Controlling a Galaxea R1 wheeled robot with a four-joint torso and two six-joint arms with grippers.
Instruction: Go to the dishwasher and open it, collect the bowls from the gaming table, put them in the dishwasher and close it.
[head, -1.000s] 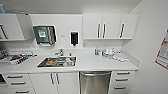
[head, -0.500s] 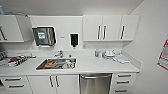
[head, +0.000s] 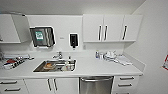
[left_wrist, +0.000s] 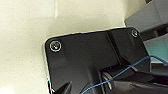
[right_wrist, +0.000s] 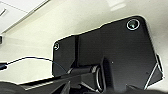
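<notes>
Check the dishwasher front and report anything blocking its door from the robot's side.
Nothing visible blocks it: the dishwasher sits shut under the counter, bar handle exposed, white drawers flush beside it. The floor before it is out of frame.

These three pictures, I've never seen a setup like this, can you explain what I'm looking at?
They come from a wheeled robot with two arms. The wide picture is from a camera high on its head, facing a kitchenette: a white counter, a sink holding dishes, wall cabinets, and a steel dishwasher below, its door shut. The other two come from cameras on each wrist; the dark plates there are parts of the robot. Nothing can be seen held.
</notes>
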